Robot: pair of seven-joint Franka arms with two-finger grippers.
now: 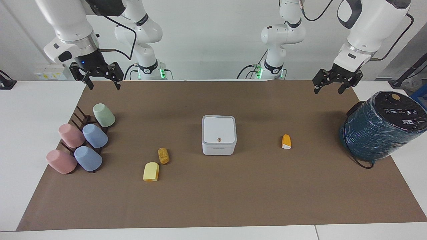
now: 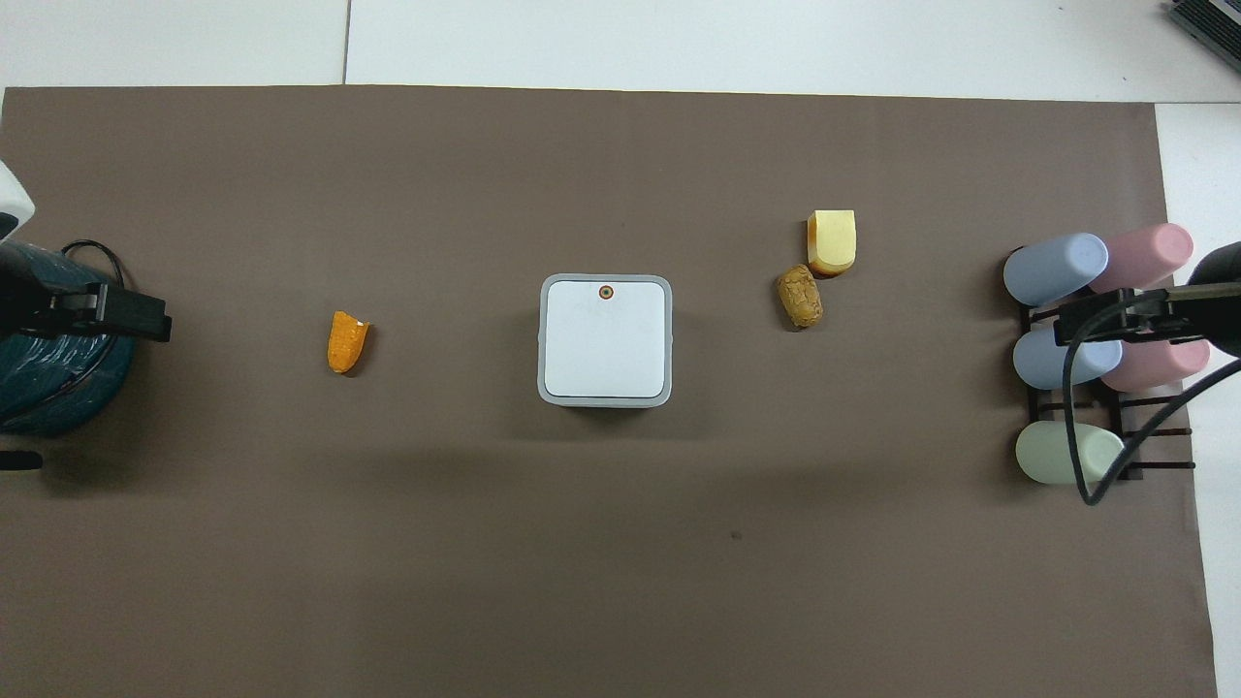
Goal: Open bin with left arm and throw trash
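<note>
The bin (image 1: 219, 134) has its lid shut, hiding its inside. In the overhead view the teal cylinder (image 2: 48, 373) is cut by the edge, and each claw shows only partly.

Robotics lab, test cell setup. Two white Franka arms bolted at the edge of a white bench (image 1: 40, 110), green status lights glowing at both bases, black cables looping off the arms. Plain white wall, no decor, wall socket strip (image 1: 50, 74) near the right arm's end. Brown paper mat (image 1: 213, 200) laid flat over the bench as a work area. Props staged on it, well spaced: small white bin (image 1: 219, 134), three bits of toy trash, pastel cups (image 1: 95, 135) on a dark rack, and a teal plastic-wrapped cylinder (image 1: 377, 130) with a cord.
</note>
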